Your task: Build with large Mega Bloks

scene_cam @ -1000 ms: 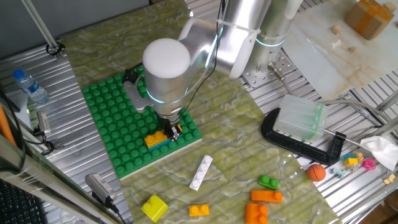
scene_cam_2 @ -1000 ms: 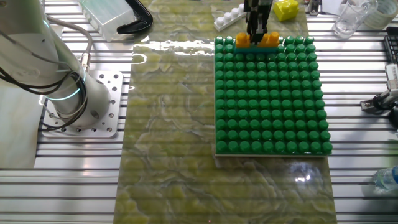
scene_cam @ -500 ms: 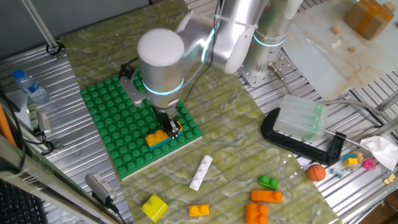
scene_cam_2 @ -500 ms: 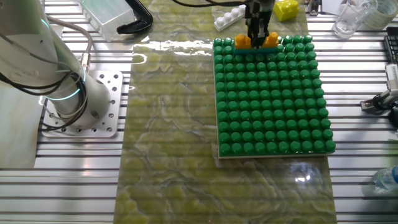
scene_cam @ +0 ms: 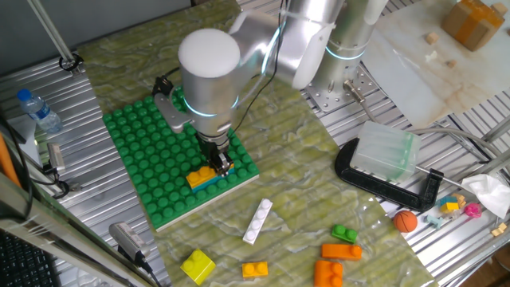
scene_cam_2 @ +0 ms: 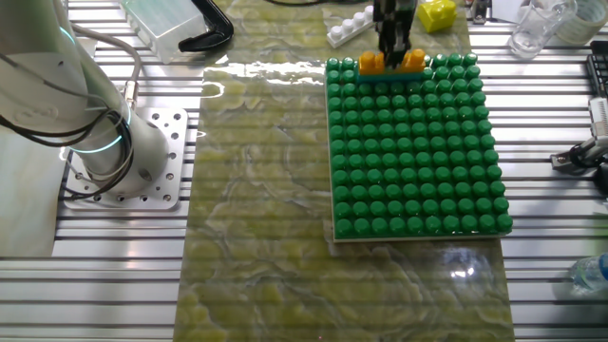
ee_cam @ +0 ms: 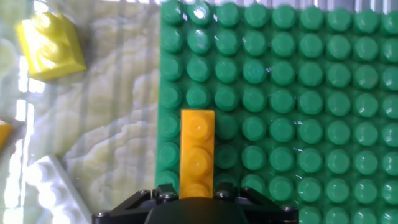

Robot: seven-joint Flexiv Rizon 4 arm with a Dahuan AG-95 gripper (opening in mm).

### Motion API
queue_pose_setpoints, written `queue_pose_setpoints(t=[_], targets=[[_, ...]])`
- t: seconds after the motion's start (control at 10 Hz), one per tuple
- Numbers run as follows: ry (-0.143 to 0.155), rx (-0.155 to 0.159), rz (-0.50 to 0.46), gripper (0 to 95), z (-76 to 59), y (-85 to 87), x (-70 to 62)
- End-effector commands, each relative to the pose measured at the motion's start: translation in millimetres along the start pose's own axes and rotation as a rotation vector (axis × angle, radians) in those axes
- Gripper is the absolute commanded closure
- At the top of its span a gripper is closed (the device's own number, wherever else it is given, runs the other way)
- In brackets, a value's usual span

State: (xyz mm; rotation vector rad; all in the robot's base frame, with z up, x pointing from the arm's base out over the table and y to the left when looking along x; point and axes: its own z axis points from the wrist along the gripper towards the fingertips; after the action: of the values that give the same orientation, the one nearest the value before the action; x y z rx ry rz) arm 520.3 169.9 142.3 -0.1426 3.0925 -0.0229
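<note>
Down at the near edge of the green baseplate (scene_cam: pixel 151 159), the hand (scene_cam: pixel 219 163) stands over an orange brick (scene_cam: pixel 201 177) that sits on a teal brick (scene_cam: pixel 210 182) pressed onto the plate's studs. From the other fixed view the fingers (scene_cam_2: pixel 397 43) come straight down across the middle of the orange brick (scene_cam_2: pixel 391 63), with its ends showing on either side; whether they pinch it or only touch it I cannot tell, since the hand view shows just the dark underside of the hand at the bottom edge, above the brick's near end. In that hand view the orange brick (ee_cam: pixel 197 152) runs along the second column of studs from the plate's edge, three of its studs showing. Loose on the marbled mat (scene_cam: pixel 295 199) beside the plate lie a white brick (scene_cam: pixel 258 221), a yellow brick (scene_cam: pixel 198 265), a small orange brick (scene_cam: pixel 255 270), and, further off, a green brick (scene_cam: pixel 345 233) next to two larger orange ones (scene_cam: pixel 335 263). A black clamp (scene_cam: pixel 386 182) grips a clear box (scene_cam: pixel 386 153) at the bench's side, with an orange ball (scene_cam: pixel 406 221) just beside it.
</note>
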Motion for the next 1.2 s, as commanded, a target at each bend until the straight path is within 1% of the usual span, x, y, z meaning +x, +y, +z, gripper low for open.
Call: queue_pose_setpoints(t=[0.1, 0.2, 0.3, 0.4, 0.7, 0.9, 1.0, 1.2], targets=[[0.017, -0.003, 0.005, 76.0, -12.8, 3.9, -8.0], [0.025, 0.002, 0.012, 76.0, -13.0, 6.1, -11.6], [0.028, 0.002, 0.017, 95.0, -7.0, 5.8, -15.2], [0.026, 0.001, 0.012, 95.0, 0.8, 2.2, -18.0], [0.024, 0.005, -0.001, 95.0, 4.2, 0.4, -18.9], [0.023, 0.003, -0.004, 95.0, 12.8, -3.3, -21.5], [0.023, 0.004, -0.008, 95.0, 20.2, -5.5, -23.7], [0.045, 0.001, -0.011, 95.0, 31.8, -5.5, -27.1]])
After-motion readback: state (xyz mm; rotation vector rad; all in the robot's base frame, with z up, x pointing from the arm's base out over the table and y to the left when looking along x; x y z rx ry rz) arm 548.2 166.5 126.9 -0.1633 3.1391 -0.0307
